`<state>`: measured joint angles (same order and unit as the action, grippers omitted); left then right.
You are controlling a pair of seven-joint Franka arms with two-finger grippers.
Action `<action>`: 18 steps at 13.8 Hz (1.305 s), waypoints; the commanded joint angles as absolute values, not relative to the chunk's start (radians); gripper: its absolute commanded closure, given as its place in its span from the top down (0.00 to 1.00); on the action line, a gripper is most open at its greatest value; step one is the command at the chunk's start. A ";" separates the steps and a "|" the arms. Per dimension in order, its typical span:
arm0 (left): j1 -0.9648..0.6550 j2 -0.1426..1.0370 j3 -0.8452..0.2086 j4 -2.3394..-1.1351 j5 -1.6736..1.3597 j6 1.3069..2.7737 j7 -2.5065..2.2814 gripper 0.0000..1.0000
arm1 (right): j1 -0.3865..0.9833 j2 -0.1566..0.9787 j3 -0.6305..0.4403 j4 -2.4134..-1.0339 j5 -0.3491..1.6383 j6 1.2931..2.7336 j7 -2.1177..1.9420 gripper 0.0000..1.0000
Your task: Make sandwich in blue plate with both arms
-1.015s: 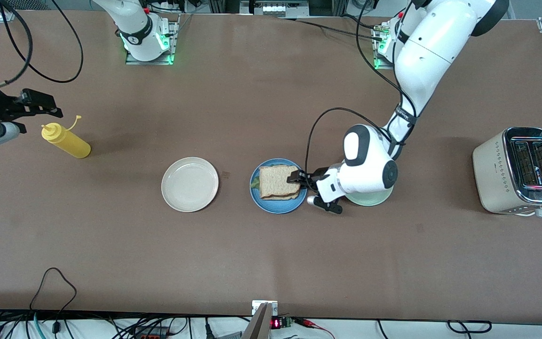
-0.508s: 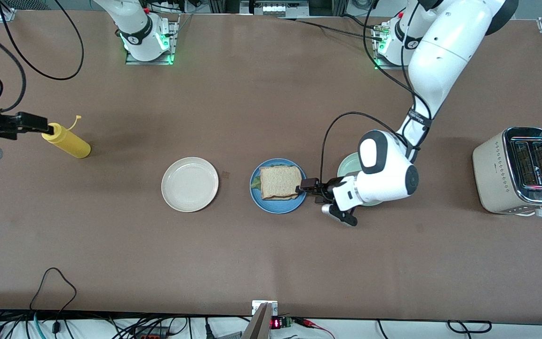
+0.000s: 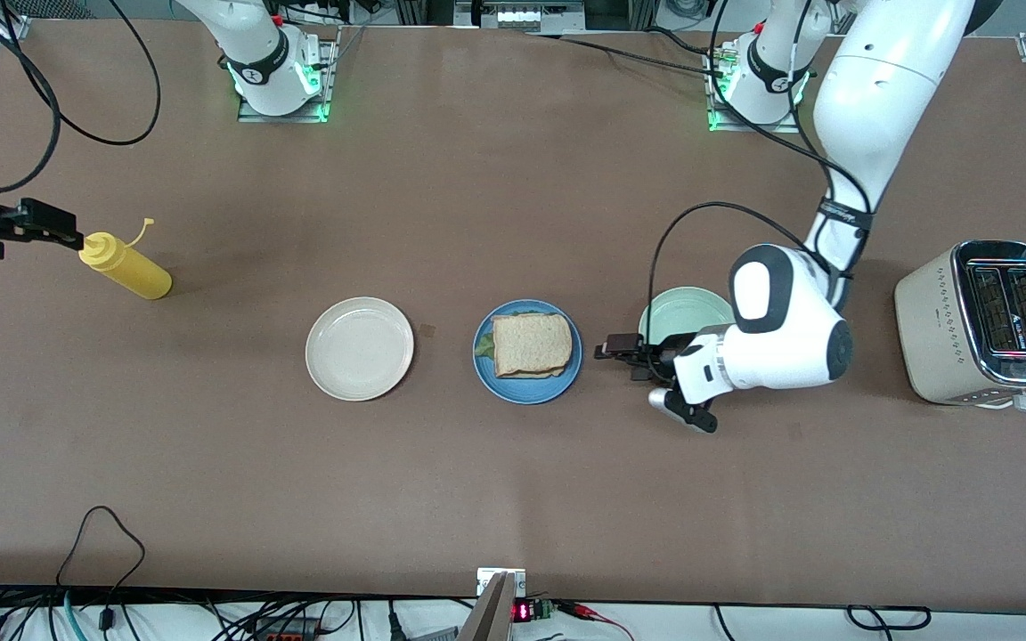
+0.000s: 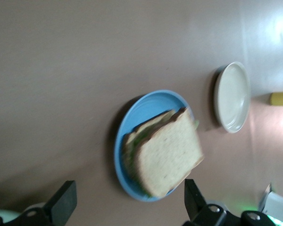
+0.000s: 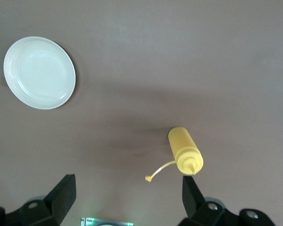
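Two grippers stand with jaws spread and nothing between them. The left gripper (image 3: 624, 352) hangs low over the bare table between the blue plate (image 3: 527, 388) and the pale green plate (image 3: 682, 313), clear of both, its fingers pointing toward the blue plate; in the left wrist view its black fingertips (image 4: 61, 203) frame the plate with room on one side only. The right gripper (image 3: 36, 227) is at the right arm's end of the table, over the cap end of the yellow squeeze bottle (image 3: 126, 266), and the right wrist view shows its fingertips (image 5: 61, 194) well apart with the bottle (image 5: 185, 150) lying below near one of them.

On the blue plate (image 4: 132, 122) sits the sandwich (image 3: 531, 344): a squarish top slice, green lettuce showing at the edge toward the right arm's end, a second slice beneath. It lies flat, roughly square to the table, with no clear long axis, and covers most of the plate, leaving blue rim showing nearer the front camera and toward the right arm's end. The cream plate (image 3: 359, 348) beside it holds nothing, and the green plate's visible part is bare; the left arm's wrist covers part of it.

A toaster (image 3: 981, 320) stands at the left arm's end of the table. Wide brown tabletop (image 3: 513, 499) lies open nearer the front camera.
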<state>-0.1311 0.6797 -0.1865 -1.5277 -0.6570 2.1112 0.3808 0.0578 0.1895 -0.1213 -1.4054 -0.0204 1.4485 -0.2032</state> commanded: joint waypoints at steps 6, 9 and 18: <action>-0.046 0.539 -0.069 -1.496 -0.243 1.918 0.314 1.00 | 0.060 0.164 -0.120 -1.439 -0.003 1.401 -0.080 1.00; -0.038 0.528 -0.046 -1.396 -0.113 1.791 0.270 1.00 | 0.052 0.166 -0.121 -1.436 0.029 1.405 -0.078 1.00; -0.025 0.339 0.014 -1.295 -0.038 1.536 -0.006 1.00 | 0.061 0.166 -0.117 -1.433 0.025 1.416 -0.078 1.00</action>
